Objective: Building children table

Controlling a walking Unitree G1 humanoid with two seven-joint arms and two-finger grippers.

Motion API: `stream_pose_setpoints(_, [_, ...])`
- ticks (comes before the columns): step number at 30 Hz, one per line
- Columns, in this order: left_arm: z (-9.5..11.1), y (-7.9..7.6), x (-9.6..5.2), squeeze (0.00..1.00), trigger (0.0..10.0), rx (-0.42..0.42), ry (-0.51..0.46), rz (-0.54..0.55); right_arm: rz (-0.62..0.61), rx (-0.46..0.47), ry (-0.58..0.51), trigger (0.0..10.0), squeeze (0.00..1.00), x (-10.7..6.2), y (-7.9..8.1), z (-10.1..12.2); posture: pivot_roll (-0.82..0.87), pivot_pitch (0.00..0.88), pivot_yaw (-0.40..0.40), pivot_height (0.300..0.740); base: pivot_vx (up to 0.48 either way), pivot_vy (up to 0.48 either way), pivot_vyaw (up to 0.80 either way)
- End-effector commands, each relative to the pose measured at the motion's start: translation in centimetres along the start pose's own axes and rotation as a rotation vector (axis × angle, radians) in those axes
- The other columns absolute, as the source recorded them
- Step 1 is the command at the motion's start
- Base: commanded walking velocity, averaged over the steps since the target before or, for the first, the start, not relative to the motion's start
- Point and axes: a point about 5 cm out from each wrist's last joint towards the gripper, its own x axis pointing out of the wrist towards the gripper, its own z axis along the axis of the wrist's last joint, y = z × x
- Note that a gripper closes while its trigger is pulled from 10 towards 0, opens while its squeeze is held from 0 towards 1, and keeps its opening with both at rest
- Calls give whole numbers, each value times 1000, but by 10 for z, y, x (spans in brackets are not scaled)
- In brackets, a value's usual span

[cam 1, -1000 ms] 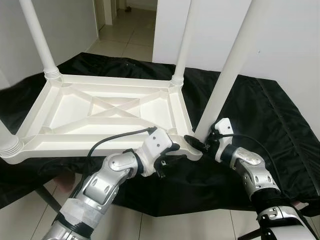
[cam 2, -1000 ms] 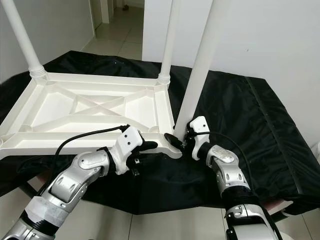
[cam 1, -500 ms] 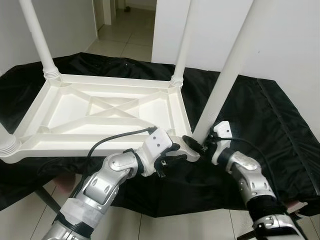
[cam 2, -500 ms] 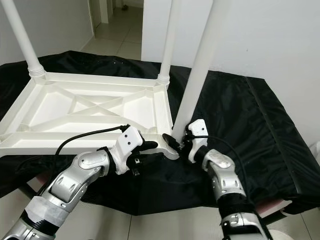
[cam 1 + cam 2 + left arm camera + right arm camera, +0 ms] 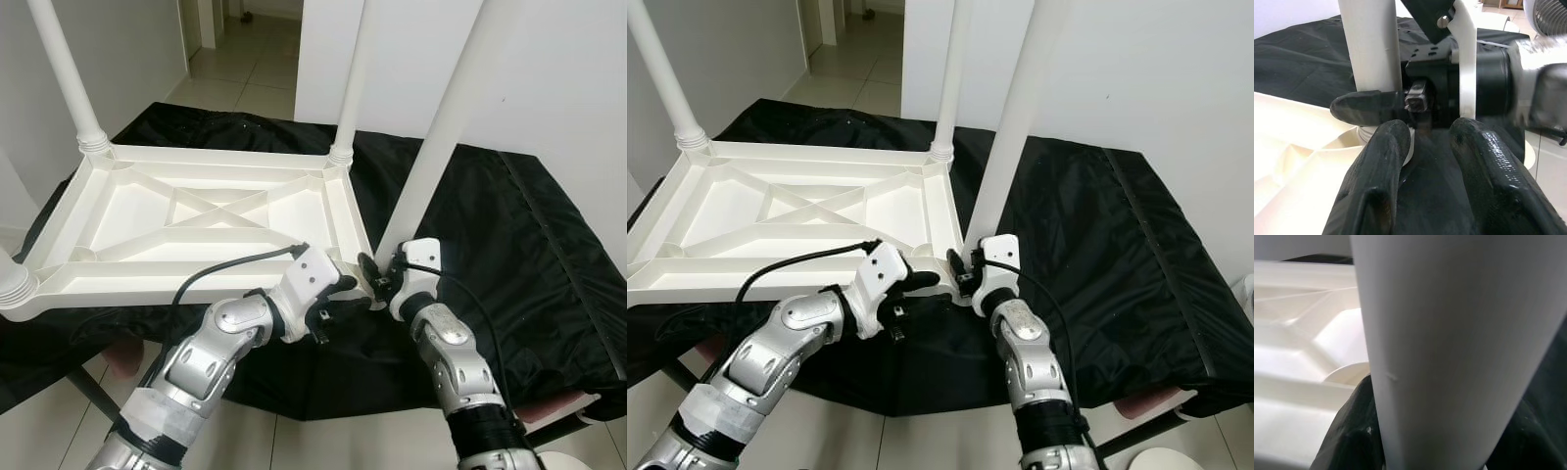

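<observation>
A white plastic table (image 5: 147,284) lies upside down on a black cloth (image 5: 509,245). Legs stand in its far left corner (image 5: 64,78) and far right corner (image 5: 351,78). My right gripper (image 5: 377,277) is shut on the base of a long white leg (image 5: 441,127), holding it almost upright at the table's near right corner. In the right wrist view the leg (image 5: 1449,333) sits between black fingers (image 5: 1347,431). My left gripper (image 5: 341,294) rests at that same corner, open. In the left wrist view its fingertips (image 5: 1430,132) stand apart over the cloth, just before the leg (image 5: 1371,44).
The ribbed top of another leg (image 5: 15,289) shows at the table's near left corner. A white wall (image 5: 549,78) rises behind the cloth on the right. A tiled hallway (image 5: 235,59) opens at the back. Tiled floor (image 5: 343,441) lies below the cloth's front edge.
My right forearm has swung inward to the left, and the held leg leans about as before, closer to the corner. The left gripper stays at the corner. The camera has shifted slightly.
</observation>
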Motion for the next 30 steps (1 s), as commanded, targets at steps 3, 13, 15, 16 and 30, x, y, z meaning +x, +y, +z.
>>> stream_pose_setpoints(3, [-1,-2,0,0,10000,0,11,-25,-261,60,13,10000,0,-8,10,-7,32,0,-79,740,0,0,0])
stream_pose_setpoints(13, [0,0,-1,0,10000,-5,9,-17,-209,100,-8,10000,0,-9,22,0,34,0,-77,740,0,0,0])
stream_pose_setpoints(15, [1,2,-2,0,10000,-5,8,-7,-194,112,-31,10000,1000,-10,22,3,35,0,-76,740,0,0,0])
stream_pose_setpoints(16, [1,2,-2,0,10000,-5,8,-7,-194,112,-31,10000,1000,-10,22,3,35,0,-76,740,0,0,0])
stream_pose_setpoints(30, [2,1,-2,0,10000,-9,5,-3,-118,42,-36,10000,0,-24,-1,0,24,0,-76,740,0,0,0])
